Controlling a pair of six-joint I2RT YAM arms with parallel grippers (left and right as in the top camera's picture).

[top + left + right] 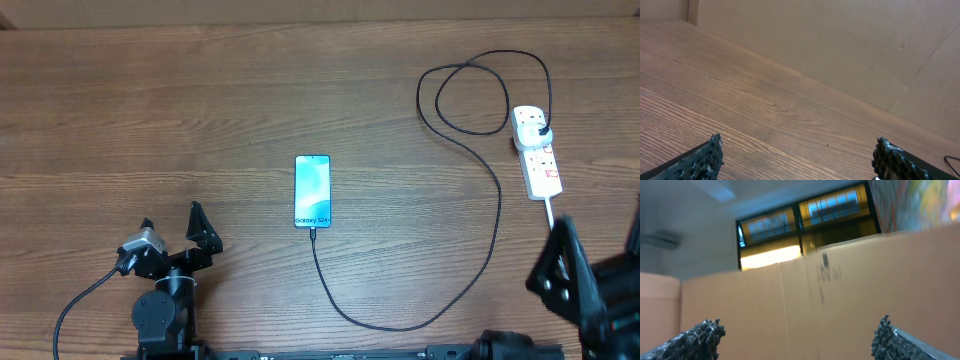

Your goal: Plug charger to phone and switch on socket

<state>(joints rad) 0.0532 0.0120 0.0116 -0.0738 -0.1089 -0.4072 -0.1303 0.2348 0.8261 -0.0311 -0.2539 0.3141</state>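
Left tool (pixel 173 230) wide open, empty; phone (pixel 312 190) ahead, to its right. Right tool (pixel 600 250) open, empty, tilted up; socket (pixel 537 150) just ahead. Charger (pixel 495 215) seemingly plugged into phone.

Open surface (pixel 150 110) lies left of the phone (pixel 312 190). On the right, the charger (pixel 498 205) trails in a wide arc between phone and socket (pixel 536 150), barring low passes.

Black arms (pixel 162 308) (knobbly finger pads (pixel 700 162))
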